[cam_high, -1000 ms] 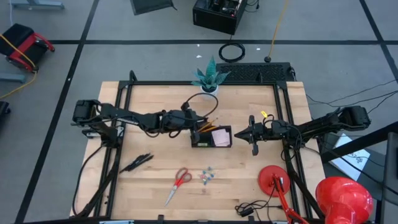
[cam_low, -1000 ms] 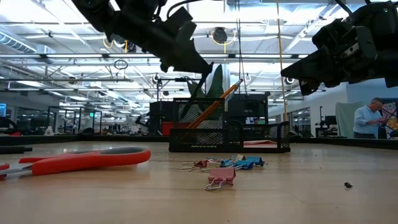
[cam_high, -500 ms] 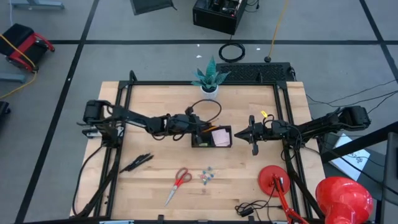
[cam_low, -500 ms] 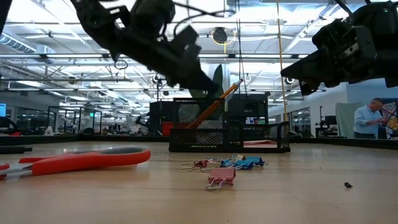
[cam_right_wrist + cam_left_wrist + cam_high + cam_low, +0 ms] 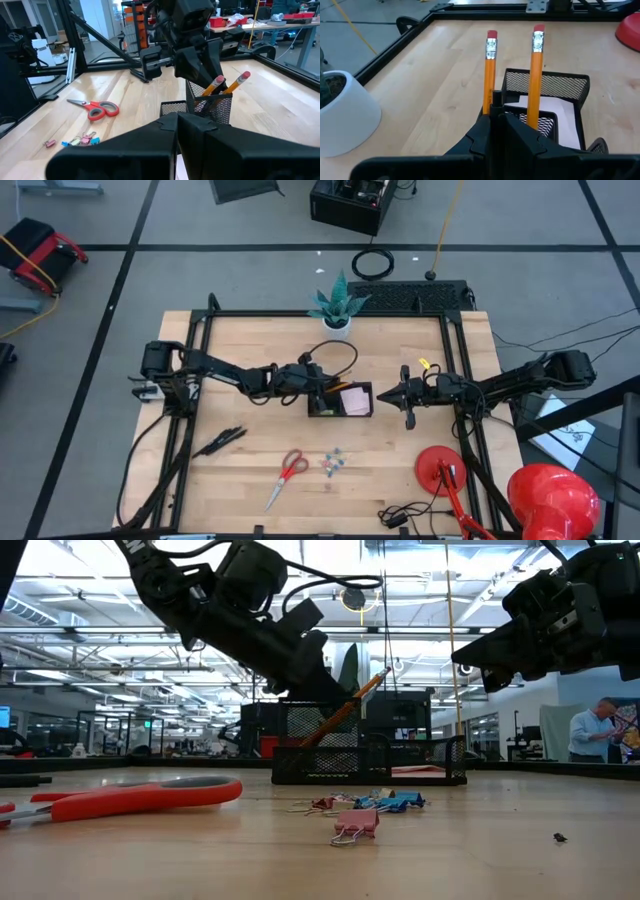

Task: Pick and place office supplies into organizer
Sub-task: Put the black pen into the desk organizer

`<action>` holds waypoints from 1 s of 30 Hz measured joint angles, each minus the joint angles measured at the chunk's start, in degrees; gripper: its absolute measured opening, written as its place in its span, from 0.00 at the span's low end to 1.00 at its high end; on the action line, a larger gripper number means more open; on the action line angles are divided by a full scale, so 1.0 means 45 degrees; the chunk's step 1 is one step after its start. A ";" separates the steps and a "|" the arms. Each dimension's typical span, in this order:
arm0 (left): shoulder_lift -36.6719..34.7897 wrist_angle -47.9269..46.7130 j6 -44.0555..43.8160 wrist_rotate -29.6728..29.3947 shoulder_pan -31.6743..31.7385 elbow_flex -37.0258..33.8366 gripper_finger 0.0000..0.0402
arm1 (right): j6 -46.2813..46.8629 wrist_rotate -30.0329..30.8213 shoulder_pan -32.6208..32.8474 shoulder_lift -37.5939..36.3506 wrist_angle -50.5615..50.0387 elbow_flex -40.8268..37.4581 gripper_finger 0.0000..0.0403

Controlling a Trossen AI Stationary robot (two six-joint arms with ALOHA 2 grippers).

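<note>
While the right gripper (image 5: 388,394) waits pressed together beside the organizer (image 5: 340,400), the left gripper (image 5: 318,383) hangs over its cup end. From counter height, clips (image 5: 362,808) and scissors (image 5: 130,796) lie loose. The left wrist camera shows narrow jaws pinching one black pen (image 5: 489,70); tilted, it could snag the mesh rim.

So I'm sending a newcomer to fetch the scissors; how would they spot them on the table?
Start at the black mesh organizer in the table's middle, then look toward the near edge. The scissors lie flat there, between the black pens and the small clips; they alone have red handles.
</note>
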 joint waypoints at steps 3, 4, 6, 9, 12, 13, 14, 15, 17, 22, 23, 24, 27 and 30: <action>0.0000 0.0005 0.0047 0.0120 -0.0061 0.0000 0.14 | -0.0004 0.0000 0.0001 0.0000 0.0000 -0.0002 0.01; 0.0000 0.0015 0.0044 0.0221 -0.0078 0.0000 0.15 | -0.0002 0.0000 0.0005 0.0000 0.0000 0.0001 0.01; -0.0005 0.0027 0.0039 0.0323 -0.0084 0.0000 0.19 | -0.0005 0.0002 0.0005 0.0000 0.0003 0.0000 0.01; -0.0014 0.0031 0.0073 0.0313 -0.0075 0.0000 0.28 | -0.0005 0.0007 0.0002 0.0000 0.0004 0.0000 0.01; -0.0040 0.0166 0.0460 0.0314 -0.0091 -0.0005 0.36 | -0.0005 0.0010 0.0000 0.0000 0.0004 0.0003 0.01; -0.0159 0.0139 0.0677 0.0317 -0.0127 -0.0012 0.39 | -0.0005 0.0010 0.0002 0.0000 0.0004 0.0002 0.01; -0.0300 0.0095 0.0909 0.0324 -0.0175 -0.0029 0.41 | -0.0005 0.0010 0.0002 0.0000 0.0004 0.0003 0.01; -0.0461 0.0227 0.1185 0.0324 -0.0235 -0.0029 0.42 | -0.0005 0.0012 0.0001 0.0000 0.0004 -0.0001 0.01; -0.1020 0.0036 0.1664 0.0158 -0.0395 -0.0024 0.45 | -0.0010 0.0058 0.0005 0.0000 0.0004 0.0003 0.01; -0.3143 -0.1077 0.2268 -0.0929 -0.0993 -0.0024 0.46 | -0.0005 0.0277 0.0000 0.0000 -0.0017 0.0000 0.01; -0.3625 -0.1457 0.2353 -0.1104 -0.1155 -0.0023 0.46 | -0.0005 0.0273 0.0000 0.0000 -0.0020 0.0002 0.01; -0.4128 -0.1913 0.2420 -0.1272 -0.1342 -0.0015 0.46 | -0.0005 0.0272 0.0000 0.0000 -0.0010 -0.0002 0.01; -0.5580 -0.3447 0.2510 -0.2170 -0.1930 -0.0015 0.46 | -0.0005 0.0267 0.0000 0.0002 -0.0008 0.0000 0.01; -0.6950 -0.5156 0.2423 -0.3039 -0.2608 -0.0013 0.46 | -0.0005 0.0257 0.0000 0.0000 -0.0005 0.0002 0.01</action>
